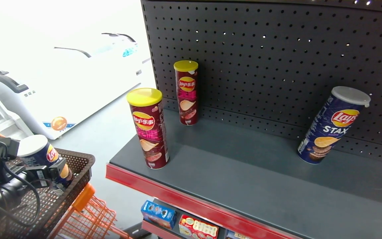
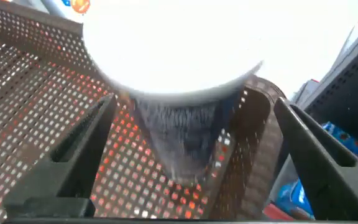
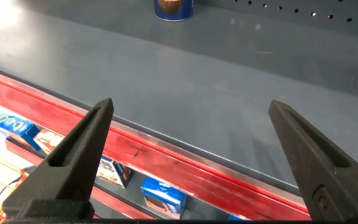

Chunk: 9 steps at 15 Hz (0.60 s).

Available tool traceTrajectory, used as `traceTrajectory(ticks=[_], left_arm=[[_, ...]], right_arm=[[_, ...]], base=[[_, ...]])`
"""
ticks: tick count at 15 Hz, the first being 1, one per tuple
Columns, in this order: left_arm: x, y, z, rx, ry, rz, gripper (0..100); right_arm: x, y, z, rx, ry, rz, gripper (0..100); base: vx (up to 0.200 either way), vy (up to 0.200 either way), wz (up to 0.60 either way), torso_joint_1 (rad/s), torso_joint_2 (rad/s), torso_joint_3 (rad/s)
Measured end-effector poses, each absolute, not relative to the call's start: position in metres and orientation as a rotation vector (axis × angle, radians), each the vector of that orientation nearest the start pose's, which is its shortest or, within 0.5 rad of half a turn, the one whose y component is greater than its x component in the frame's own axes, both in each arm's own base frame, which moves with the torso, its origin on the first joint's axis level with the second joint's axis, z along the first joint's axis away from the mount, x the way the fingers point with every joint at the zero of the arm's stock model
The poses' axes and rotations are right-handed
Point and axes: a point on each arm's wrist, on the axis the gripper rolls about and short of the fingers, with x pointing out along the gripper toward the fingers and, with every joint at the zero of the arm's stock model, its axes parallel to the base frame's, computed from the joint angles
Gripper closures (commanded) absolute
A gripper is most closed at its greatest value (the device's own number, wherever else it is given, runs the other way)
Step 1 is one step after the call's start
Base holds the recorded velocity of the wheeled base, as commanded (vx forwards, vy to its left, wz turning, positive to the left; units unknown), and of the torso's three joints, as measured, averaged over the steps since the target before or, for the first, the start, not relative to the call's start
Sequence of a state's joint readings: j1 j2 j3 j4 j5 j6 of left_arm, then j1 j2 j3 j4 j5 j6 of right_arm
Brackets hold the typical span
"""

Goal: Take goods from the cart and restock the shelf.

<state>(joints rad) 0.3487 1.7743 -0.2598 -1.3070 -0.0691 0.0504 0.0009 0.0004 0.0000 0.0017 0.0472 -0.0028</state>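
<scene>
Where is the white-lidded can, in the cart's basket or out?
In. The can stands lid-up inside the brown basket, mesh walls around it, the open left gripper astride it.

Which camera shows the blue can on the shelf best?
The head view: the blue can shows whole, lid to base, on the shelf. The right wrist view catches just its base; the left wrist view faces the basket's can.
</scene>
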Motion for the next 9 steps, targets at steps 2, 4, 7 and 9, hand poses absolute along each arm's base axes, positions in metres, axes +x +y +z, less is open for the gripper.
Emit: traceTrajectory(ticks=[2, 4, 7, 9], left_arm=[[0.25, 0.088, 0.098, 0.012, 0.186, 0.271, 0], [0.265, 0.092, 0.094, 0.017, 0.166, 0.268, 0], [0.278, 0.096, 0.083, 0.014, 0.18, 0.265, 0], [0.286, 0.099, 0.077, 0.013, 0.183, 0.264, 0]], right_arm=[[-0.023, 0.001, 0.075, -0.003, 0.002, 0.049, 0], [-0.023, 0.001, 0.075, -0.003, 0.002, 0.049, 0], [-0.023, 0.001, 0.075, -0.003, 0.002, 0.049, 0], [-0.023, 0.001, 0.075, -0.003, 0.002, 0.048, 0]], base=[[0.0, 0.0, 0.0, 0.0, 0.0, 0.0], [0.0, 0.0, 0.0, 0.0, 0.0, 0.0], [0.0, 0.0, 0.0, 0.0, 0.0, 0.0], [0.0, 0.0, 0.0, 0.0, 0.0, 0.0]])
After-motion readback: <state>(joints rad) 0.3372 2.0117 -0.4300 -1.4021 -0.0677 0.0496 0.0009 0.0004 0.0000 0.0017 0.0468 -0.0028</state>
